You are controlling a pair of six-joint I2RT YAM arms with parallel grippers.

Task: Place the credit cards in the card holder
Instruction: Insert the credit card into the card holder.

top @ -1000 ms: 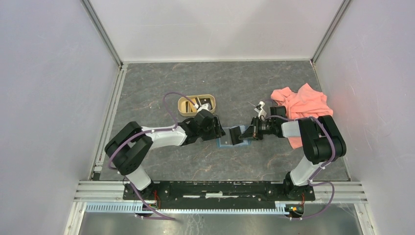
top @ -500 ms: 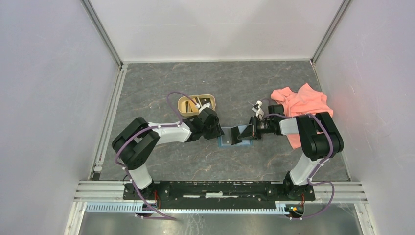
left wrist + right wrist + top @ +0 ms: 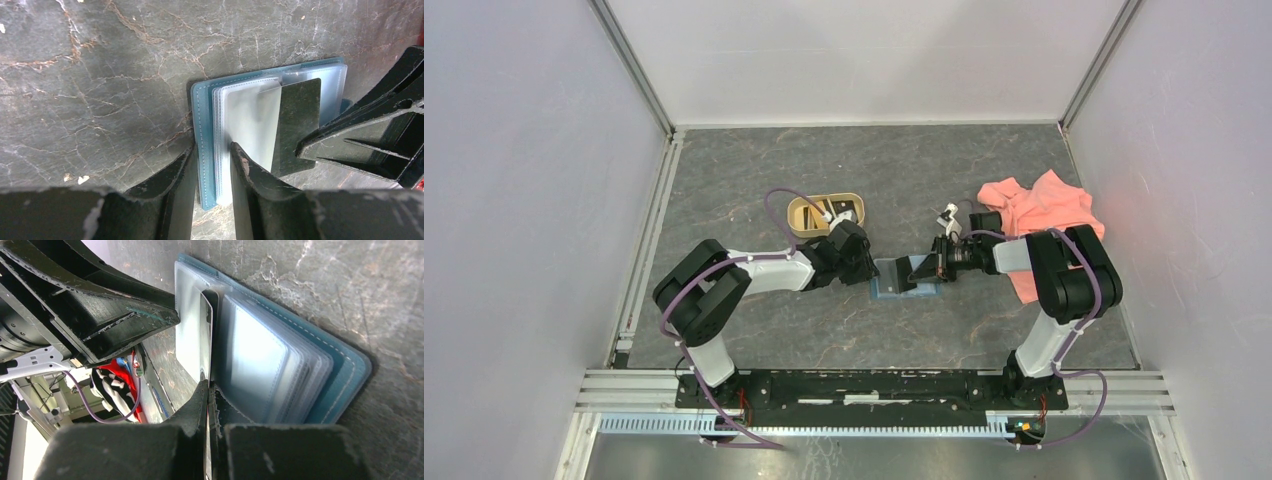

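My right gripper (image 3: 208, 390) clenched a black credit card (image 3: 299, 120) at the sleeves of the open card holder (image 3: 204, 125), which lay flat on the table (image 3: 100, 75). My left gripper (image 3: 210, 167) straddled the holder's edge; I could not tell whether it gripped.

I see the left arm (image 3: 764, 272) and right arm (image 3: 1079, 280) built alike: white link shells between black joint housings. A purple cable (image 3: 768, 208) loops rearward from each wrist. Forward of the wrist camera, the left gripper (image 3: 212, 146) has black fingers (image 3: 172, 185), scuffed grey along the edges.
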